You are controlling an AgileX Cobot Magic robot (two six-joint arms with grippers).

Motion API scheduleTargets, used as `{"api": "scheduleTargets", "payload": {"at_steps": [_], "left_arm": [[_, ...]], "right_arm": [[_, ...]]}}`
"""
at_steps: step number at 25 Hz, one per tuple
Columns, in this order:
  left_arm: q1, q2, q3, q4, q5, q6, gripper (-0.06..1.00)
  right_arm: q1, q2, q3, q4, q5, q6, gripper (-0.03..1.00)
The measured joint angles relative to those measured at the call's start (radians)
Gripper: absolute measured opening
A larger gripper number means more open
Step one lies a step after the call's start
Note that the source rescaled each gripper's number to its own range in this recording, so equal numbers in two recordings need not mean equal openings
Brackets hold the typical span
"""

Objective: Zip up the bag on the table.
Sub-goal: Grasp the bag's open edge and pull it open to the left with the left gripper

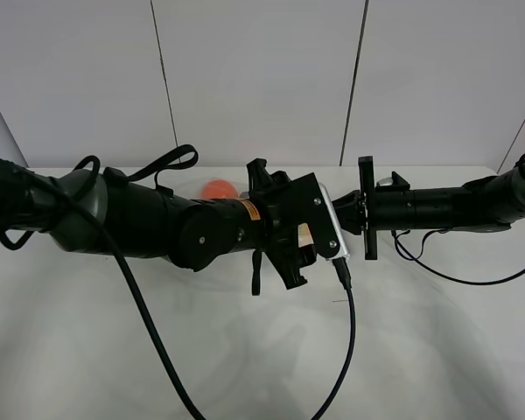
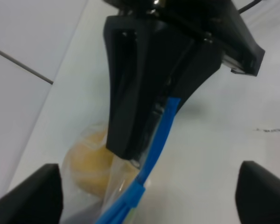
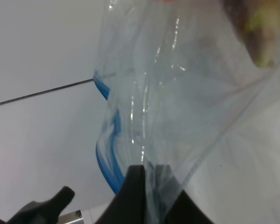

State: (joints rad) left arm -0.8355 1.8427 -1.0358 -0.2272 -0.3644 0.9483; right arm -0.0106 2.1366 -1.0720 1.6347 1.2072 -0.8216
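Slippage worries me: right pincer (image 3: 151, 176) clenches the bag (image 3: 177, 93) near the far edge of the worktop (image 1: 245, 367), left pincer (image 2: 147, 179) gapes astride the blue strip (image 2: 159, 133) (wavy and slack); closing off-line could skip the seal or tug the film free.

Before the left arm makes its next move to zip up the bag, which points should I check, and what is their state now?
1. Right tool holds the bag: ok, the plastic is pinched between its fingers.
2. Blue zipper strip runs between the fingers of the left tool: ok, as the left wrist view shows it.
3. Left tool shut on the strip: not ok, it is wide open.
4. Zipper closed along the whole strip: cannot tell, the arms hide it from above.
5. Yellow item clear of the strip: cannot tell, it lies close beside it.
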Motion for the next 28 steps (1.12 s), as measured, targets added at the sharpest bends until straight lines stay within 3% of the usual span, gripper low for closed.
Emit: {"api": "scheduleTargets", "payload": {"at_steps": [9, 18, 23, 28], "left_arm": [[0.0, 0.053, 0.006, -0.001, -0.096, 0.004, 0.78], [0.0, 0.054, 0.008, -0.004, -0.146, 0.006, 0.52], [0.0, 0.089, 0.014, -0.004, -0.151, 0.059, 0.49], [0.0, 0.097, 0.051, -0.004, -0.231, 0.097, 0.49]], "right_arm": [[0.0, 0.0, 0.0, 0.0, 0.0, 0.001, 0.0], [0.0, 0.0, 0.0, 0.0, 0.0, 0.001, 0.0], [0.0, 0.0, 0.0, 0.0, 0.0, 0.001, 0.0], [0.0, 0.0, 0.0, -0.002, 0.0, 0.001, 0.0]]}}
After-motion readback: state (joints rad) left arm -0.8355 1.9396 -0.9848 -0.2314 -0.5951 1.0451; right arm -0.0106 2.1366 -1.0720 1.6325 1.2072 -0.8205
